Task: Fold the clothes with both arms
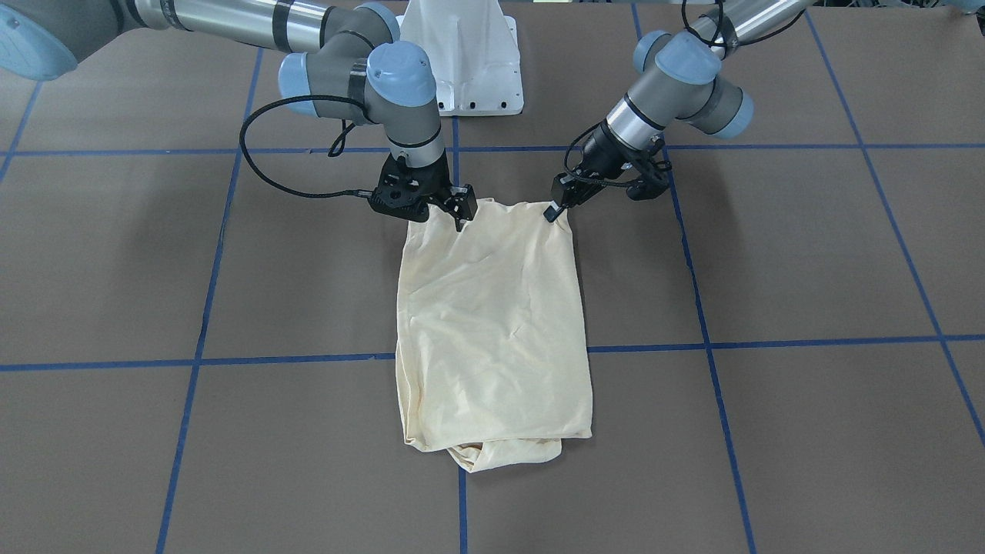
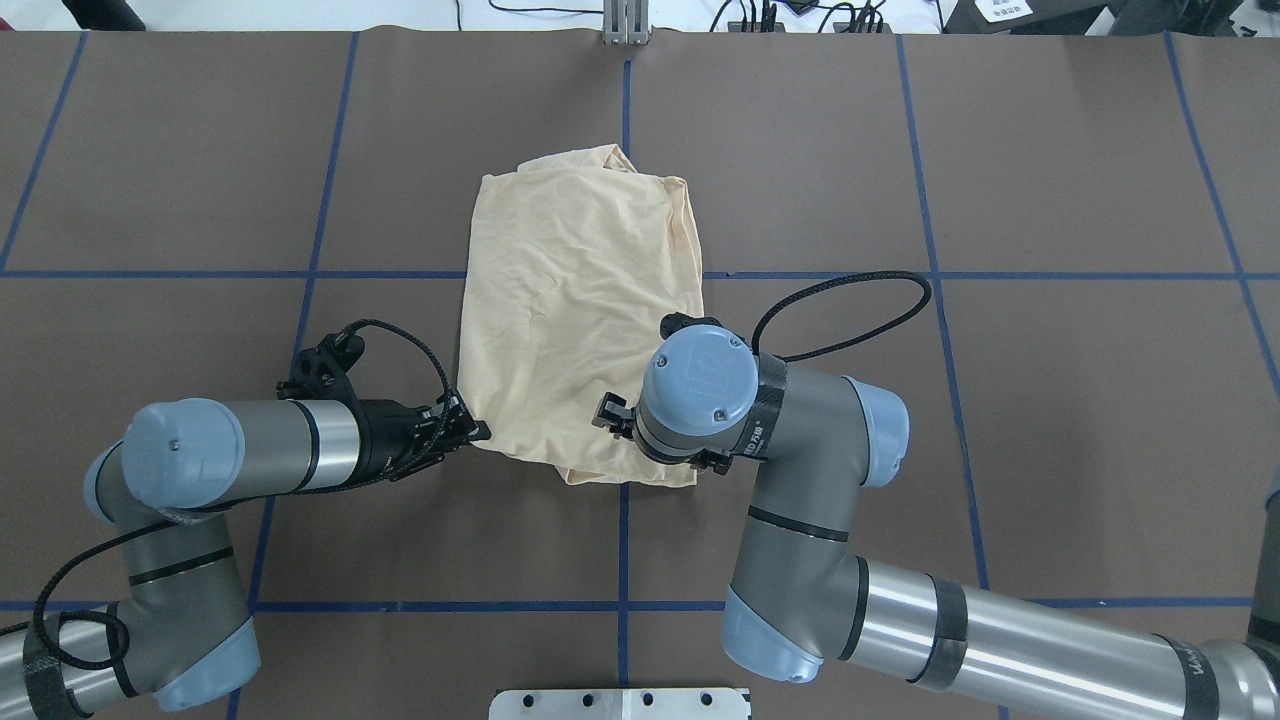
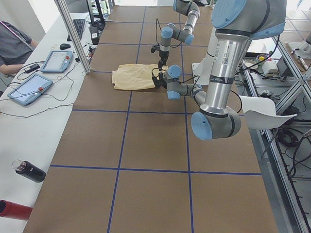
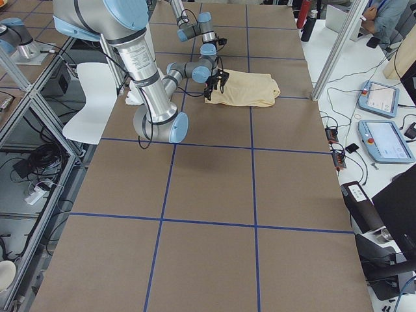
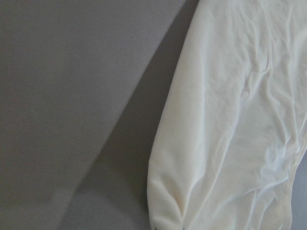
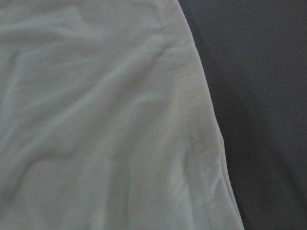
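Cream T-shirt (image 1: 492, 323), a long rectangle on the tabletop (image 1: 769, 254), runs lengthwise away from the robot in the front view, left claw (image 1: 554, 211) seemingly pinching a near corner and right claw open at the other; overhead, the rest stretches straight ahead of both claws.

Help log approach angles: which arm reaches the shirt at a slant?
The left arm: its end effector slants down at the shirt; the right arm's points almost straight down.

The shirt (image 1: 492, 308) is plain pale cream. The table (image 1: 808, 254) is brown, gridded with blue lines (image 1: 308, 358). The left arm (image 1: 654, 100) and right arm (image 1: 231, 15) are grey and silver with light blue caps (image 1: 400, 73). The left gripper (image 1: 555, 209) and right gripper (image 1: 464, 211) are black. The base (image 1: 469, 54) is white.
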You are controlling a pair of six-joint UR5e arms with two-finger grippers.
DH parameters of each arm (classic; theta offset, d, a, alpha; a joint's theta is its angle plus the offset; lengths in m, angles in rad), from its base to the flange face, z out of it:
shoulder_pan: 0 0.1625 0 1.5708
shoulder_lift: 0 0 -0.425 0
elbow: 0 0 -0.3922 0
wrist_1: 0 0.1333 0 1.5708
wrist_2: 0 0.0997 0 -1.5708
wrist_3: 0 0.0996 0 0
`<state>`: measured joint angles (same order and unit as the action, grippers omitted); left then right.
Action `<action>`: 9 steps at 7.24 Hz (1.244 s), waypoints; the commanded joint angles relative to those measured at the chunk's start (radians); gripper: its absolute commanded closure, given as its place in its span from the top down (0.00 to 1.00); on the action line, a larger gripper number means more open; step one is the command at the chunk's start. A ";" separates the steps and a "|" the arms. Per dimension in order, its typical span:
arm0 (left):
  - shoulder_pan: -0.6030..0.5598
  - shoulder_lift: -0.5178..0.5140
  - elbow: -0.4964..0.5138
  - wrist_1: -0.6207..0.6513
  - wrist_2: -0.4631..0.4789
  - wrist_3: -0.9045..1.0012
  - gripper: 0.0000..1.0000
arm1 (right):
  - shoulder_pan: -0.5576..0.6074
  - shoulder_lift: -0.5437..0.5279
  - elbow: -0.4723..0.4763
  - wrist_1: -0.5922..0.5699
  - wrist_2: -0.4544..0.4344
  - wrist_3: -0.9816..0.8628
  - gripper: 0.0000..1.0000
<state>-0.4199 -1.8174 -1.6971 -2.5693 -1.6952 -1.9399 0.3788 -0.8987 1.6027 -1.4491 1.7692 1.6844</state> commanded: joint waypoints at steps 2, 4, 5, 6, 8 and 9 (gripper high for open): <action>0.001 0.000 0.002 0.001 -0.001 -0.001 0.00 | -0.015 0.000 0.007 -0.042 0.006 0.000 1.00; 0.000 0.000 0.002 0.000 0.000 -0.001 0.00 | -0.024 0.001 -0.006 -0.037 0.004 -0.002 1.00; 0.000 0.001 0.002 0.000 0.000 -0.001 0.00 | -0.024 0.006 -0.010 -0.037 0.003 -0.005 1.00; 0.000 0.001 0.002 0.001 -0.001 -0.001 0.00 | -0.024 0.007 -0.010 -0.037 0.003 -0.002 0.99; 0.000 0.001 0.004 0.000 -0.001 -0.001 0.00 | -0.024 0.006 -0.013 -0.036 0.003 -0.002 0.74; 0.000 0.001 0.004 0.000 -0.001 -0.001 0.00 | -0.024 0.006 -0.013 -0.036 0.003 -0.002 0.72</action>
<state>-0.4203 -1.8163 -1.6941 -2.5693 -1.6962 -1.9405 0.3545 -0.8923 1.5905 -1.4852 1.7718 1.6831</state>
